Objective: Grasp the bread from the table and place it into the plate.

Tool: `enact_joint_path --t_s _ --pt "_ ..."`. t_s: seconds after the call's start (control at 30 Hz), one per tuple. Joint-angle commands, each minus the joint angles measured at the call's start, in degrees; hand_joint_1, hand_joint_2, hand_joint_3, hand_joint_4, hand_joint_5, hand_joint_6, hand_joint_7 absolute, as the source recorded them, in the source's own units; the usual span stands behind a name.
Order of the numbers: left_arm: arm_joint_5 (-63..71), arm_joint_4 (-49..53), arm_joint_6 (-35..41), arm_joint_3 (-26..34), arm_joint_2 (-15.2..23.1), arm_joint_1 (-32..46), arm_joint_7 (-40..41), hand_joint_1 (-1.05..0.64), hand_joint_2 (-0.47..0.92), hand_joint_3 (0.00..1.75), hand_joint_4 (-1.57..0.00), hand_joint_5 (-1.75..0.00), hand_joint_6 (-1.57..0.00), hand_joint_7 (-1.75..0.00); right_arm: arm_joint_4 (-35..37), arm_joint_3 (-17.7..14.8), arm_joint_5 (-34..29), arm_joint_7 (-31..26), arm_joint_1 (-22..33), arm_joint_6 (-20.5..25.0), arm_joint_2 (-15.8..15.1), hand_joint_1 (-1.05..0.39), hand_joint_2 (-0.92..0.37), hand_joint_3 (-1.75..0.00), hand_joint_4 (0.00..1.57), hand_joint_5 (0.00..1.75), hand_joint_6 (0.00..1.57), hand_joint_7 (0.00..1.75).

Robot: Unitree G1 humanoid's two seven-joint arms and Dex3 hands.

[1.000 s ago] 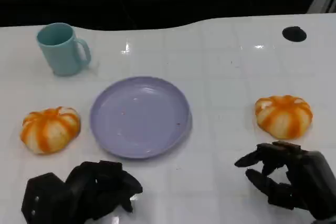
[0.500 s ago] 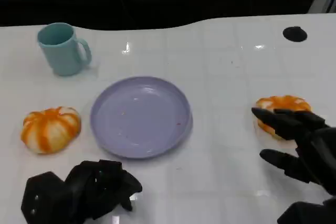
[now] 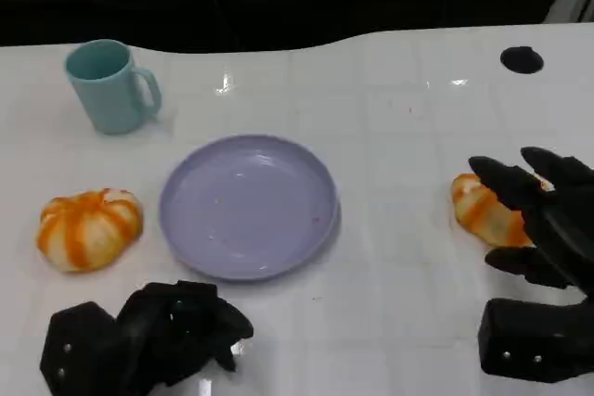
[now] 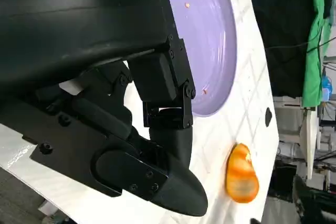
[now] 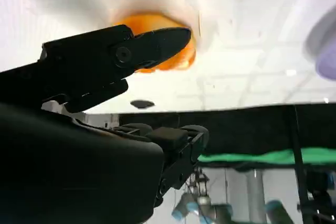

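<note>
An orange-striped bread roll (image 3: 484,211) lies on the white table at the right, partly covered by my right hand (image 3: 548,229). That hand hovers over it with fingers spread and holds nothing. In the right wrist view a finger (image 5: 105,61) reaches across the same roll (image 5: 169,64). The lavender plate (image 3: 249,206) sits mid-table with nothing on it. A second roll (image 3: 90,227) lies left of the plate. My left hand (image 3: 148,336) rests near the front edge, fingers curled in around nothing. The left wrist view shows those curled fingers (image 4: 157,145), the plate (image 4: 210,35) and the right-hand roll (image 4: 242,174).
A teal mug (image 3: 109,85) stands at the back left. A small black disc (image 3: 522,59) sits at the back right. The table's far edge meets a dark background.
My right hand has moved forward from the front edge and now reaches over the right roll, covering part of it. The left hand, plate and left roll have not moved.
</note>
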Motion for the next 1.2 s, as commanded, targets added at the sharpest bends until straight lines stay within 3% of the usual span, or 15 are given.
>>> enact_joint_path --t_s 0.03,0.33,0.77,1.1,1.13,1.2 --pt "0.1 0.3 -0.2 0.3 0.4 0.7 0.5 -1.03 0.83 0.0 -0.89 -1.5 -1.38 -0.61 -1.0 1.1 -0.5 1.7 -2.0 2.2 -0.7 -0.52 -0.86 0.0 0.13 0.15 0.28 0.02" --pt "0.3 0.0 0.0 0.2 0.4 0.8 0.6 -1.05 0.83 0.0 -0.88 -1.5 -1.37 -0.61 0.4 4.2 -1.4 3.2 -4.8 5.4 -0.1 -0.45 -0.83 0.0 0.14 0.2 0.31 0.02" --pt "-0.2 -1.0 -0.3 0.3 0.5 1.9 0.1 -1.05 0.83 0.01 -0.89 -1.52 -1.38 -0.61 16.2 7.8 -0.4 1.3 -13.1 7.7 1.9 -0.4 -0.82 0.0 0.15 0.2 0.31 0.0" --pt "0.0 -2.3 0.3 0.1 0.5 2.7 0.4 -1.05 0.83 0.01 -0.89 -1.51 -1.39 -0.61 27.3 9.3 1.2 -2.8 -17.2 5.8 2.2 -0.39 -0.84 -0.01 0.23 0.17 0.35 0.02" --pt "0.1 -2.4 0.4 0.0 0.4 2.8 0.5 -1.05 0.83 0.01 -0.9 -1.5 -1.39 -0.61 28.1 9.5 1.4 -2.9 -17.6 5.8 2.3 -0.37 -0.85 -0.01 0.28 0.18 0.39 0.03" --pt "0.2 -2.5 0.4 0.0 0.4 2.9 0.7 -1.05 0.83 0.01 -0.9 -1.5 -1.39 -0.61 29.8 8.9 2.7 -4.3 -18.1 5.2 2.9 -0.27 -0.88 0.0 0.79 0.15 0.72 0.05"
